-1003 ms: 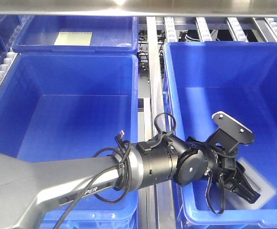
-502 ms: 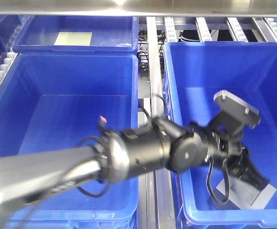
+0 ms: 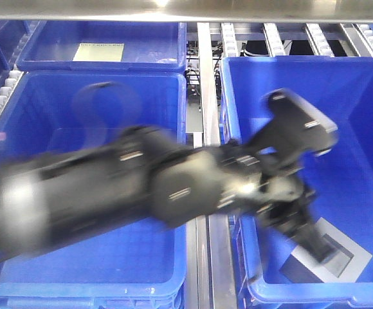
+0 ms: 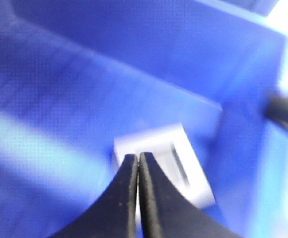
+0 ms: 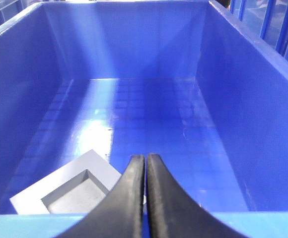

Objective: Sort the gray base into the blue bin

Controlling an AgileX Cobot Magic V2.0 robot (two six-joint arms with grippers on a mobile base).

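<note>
The gray base (image 3: pixel 341 261) lies flat on the floor of the right blue bin (image 3: pixel 289 61), near its front wall, with the square recess facing up. My left arm reaches into this bin, blurred by motion. My left gripper (image 3: pixel 315 244) is well above the base, shut and empty. In the left wrist view the shut left gripper (image 4: pixel 136 156) points at the base (image 4: pixel 159 144), with the bin wall (image 4: pixel 134 49) behind. In the right wrist view my right gripper (image 5: pixel 145 157) is shut and empty at the bin's front rim, with the base (image 5: pixel 64 191) to its left and the bin's grid floor (image 5: pixel 149 114) beyond.
A second large blue bin (image 3: pixel 96 161) stands to the left. A shallower blue bin with a pale yellowish sheet (image 3: pixel 100 51) is behind it. A metal rail (image 3: pixel 202 96) with rollers runs between the bins.
My left arm has swung fast and is now blurred, its wrist higher in the bin. The gripper has drawn back off the gray base, which stays on the bin floor.
</note>
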